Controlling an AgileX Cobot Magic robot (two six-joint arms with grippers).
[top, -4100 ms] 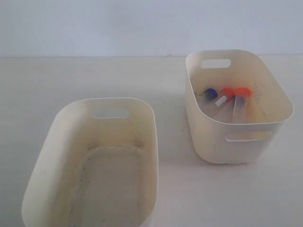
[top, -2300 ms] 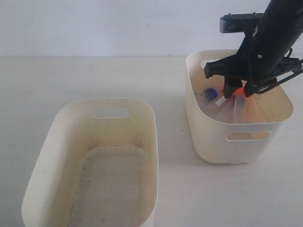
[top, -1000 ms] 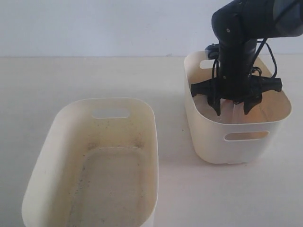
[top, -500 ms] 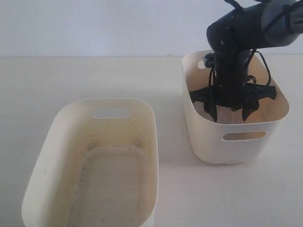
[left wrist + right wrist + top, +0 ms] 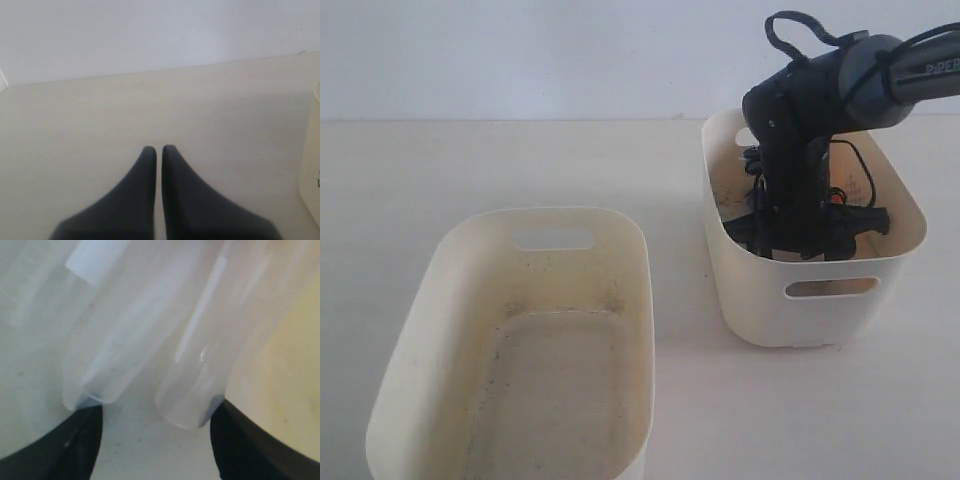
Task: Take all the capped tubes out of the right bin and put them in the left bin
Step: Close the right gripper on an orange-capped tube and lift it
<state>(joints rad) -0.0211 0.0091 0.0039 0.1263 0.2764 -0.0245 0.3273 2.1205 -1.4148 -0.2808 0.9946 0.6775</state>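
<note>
The right bin (image 5: 815,300) stands at the right, and my right gripper (image 5: 807,238) reaches down inside it, its fingertips hidden behind the near wall. In the right wrist view this gripper (image 5: 157,442) is open over the bin floor. The rounded bottom ends of two clear capped tubes (image 5: 117,345) (image 5: 212,355) lie between its fingers, left of them a third with a white label strip (image 5: 95,255). Their caps are out of view, and the arm hides the tubes in the exterior view. The grime-speckled left bin (image 5: 440,300) holds nothing. My left gripper (image 5: 157,150) is shut over bare table.
The pale table (image 5: 520,160) runs back to a white wall (image 5: 520,50). A cream tub edge (image 5: 312,165) shows at the side of the left wrist view. The right arm's dark body and cables (image 5: 810,110) rise above the right bin.
The right arm has lowered deeper into the right bin, covering the tubes' caps. The bin has shifted slightly to the left. The left bin has not moved.
</note>
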